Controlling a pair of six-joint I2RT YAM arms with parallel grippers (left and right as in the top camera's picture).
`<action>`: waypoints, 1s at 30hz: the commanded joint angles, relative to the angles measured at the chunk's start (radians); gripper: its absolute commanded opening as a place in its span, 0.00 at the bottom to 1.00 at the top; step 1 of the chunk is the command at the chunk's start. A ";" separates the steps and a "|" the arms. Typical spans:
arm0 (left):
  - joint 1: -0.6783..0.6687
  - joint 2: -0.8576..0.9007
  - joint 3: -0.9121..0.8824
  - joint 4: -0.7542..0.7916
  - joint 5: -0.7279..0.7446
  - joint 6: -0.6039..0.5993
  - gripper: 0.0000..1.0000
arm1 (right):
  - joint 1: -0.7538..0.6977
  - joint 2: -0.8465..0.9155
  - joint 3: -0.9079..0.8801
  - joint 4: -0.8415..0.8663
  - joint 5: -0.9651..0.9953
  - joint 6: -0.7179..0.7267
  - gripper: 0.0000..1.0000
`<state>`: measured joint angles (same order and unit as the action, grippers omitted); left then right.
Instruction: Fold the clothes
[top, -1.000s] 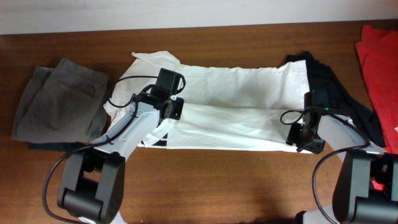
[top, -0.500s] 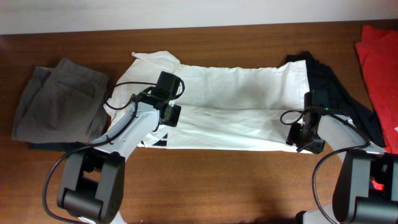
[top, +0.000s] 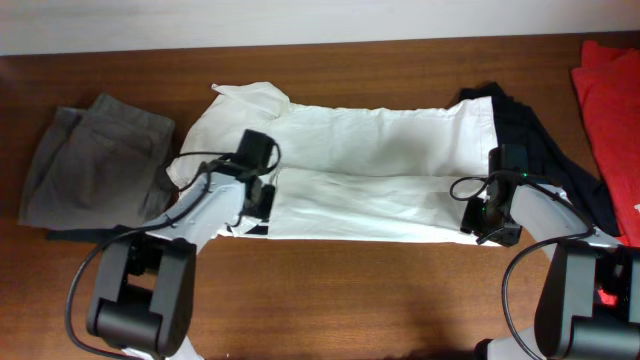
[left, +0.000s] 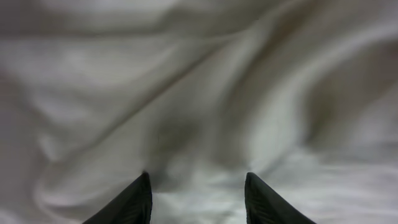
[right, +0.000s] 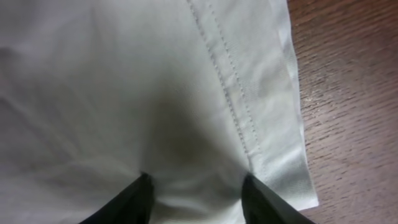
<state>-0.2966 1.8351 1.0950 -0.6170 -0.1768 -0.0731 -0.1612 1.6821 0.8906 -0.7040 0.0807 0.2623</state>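
The clothes are one long white garment lying flat across the middle of the table, with a bit of black lettering at its front left edge. My left gripper hovers over its left part, open, with only rumpled white cloth below the fingertips. My right gripper sits at the garment's front right corner. Its jaws stand open, tips pressed on the white fabric just left of the stitched hem.
Grey-khaki trousers lie at the left. A black garment lies under and beside the white one's right end, and a red cloth is at the far right. Bare wood shows past the hem.
My left gripper has opened and drawn back toward the front left over the white garment. The right arm has stayed in place, its jaws a little narrower.
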 joint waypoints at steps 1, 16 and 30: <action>0.058 0.016 -0.034 0.008 -0.011 -0.035 0.48 | -0.004 0.009 -0.022 -0.015 0.032 0.006 0.48; 0.127 0.016 -0.114 -0.022 0.127 -0.072 0.49 | -0.005 0.009 -0.022 -0.117 0.113 0.087 0.46; 0.127 0.016 -0.186 -0.253 0.208 -0.203 0.48 | -0.115 0.009 -0.022 -0.284 0.115 0.137 0.46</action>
<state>-0.1692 1.7870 0.9997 -0.8169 -0.0105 -0.2596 -0.2276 1.6825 0.8783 -0.9833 0.1612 0.3710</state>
